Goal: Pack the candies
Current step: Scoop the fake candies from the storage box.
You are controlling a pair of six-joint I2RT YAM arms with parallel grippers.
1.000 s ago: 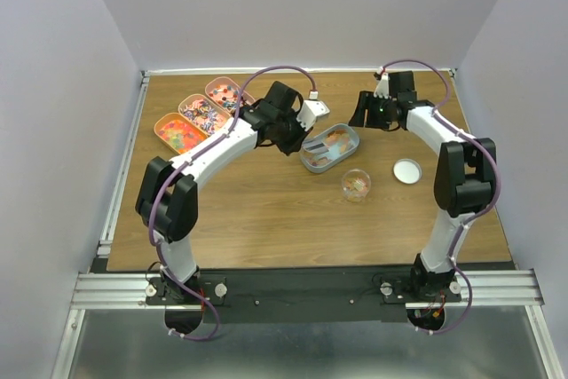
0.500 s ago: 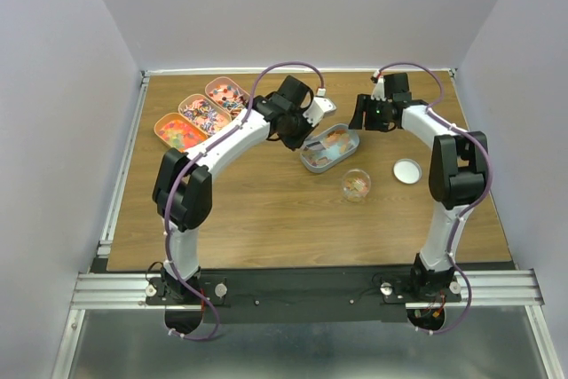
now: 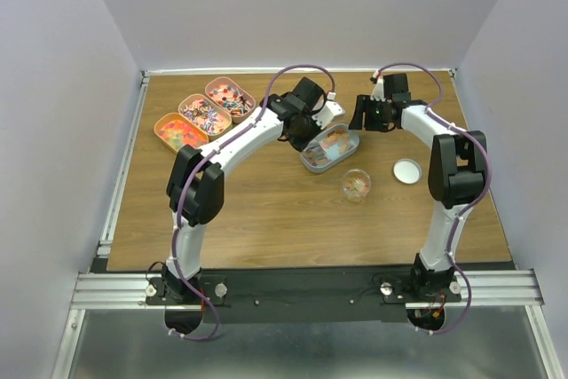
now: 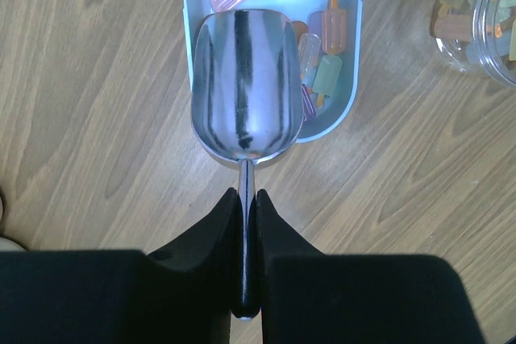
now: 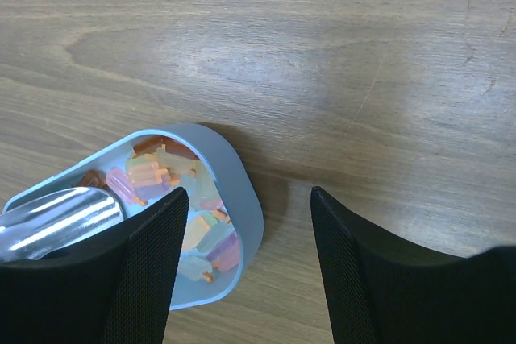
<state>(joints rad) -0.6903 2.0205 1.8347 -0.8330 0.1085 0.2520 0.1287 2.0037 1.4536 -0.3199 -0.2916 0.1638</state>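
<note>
Over the oval tin [image 5: 230, 163] just past the bench's [image 3: 266, 210] centre toward 12 o'clock, the left gripper [image 4: 247, 199] clamps the scoop's [image 4: 246, 78] handle, its bowl above the candies [image 4: 326, 46] lying in the tin. The right gripper [image 5: 244, 195] hangs open at the tin's 2 o'clock.

Wooden table [image 3: 266, 210] carries 3 oval tins [image 3: 183, 105] far left, 1 grey tin [image 3: 308, 164] centrally, a clear jar [image 3: 356, 185] and a white lid [image 3: 407, 170].
</note>
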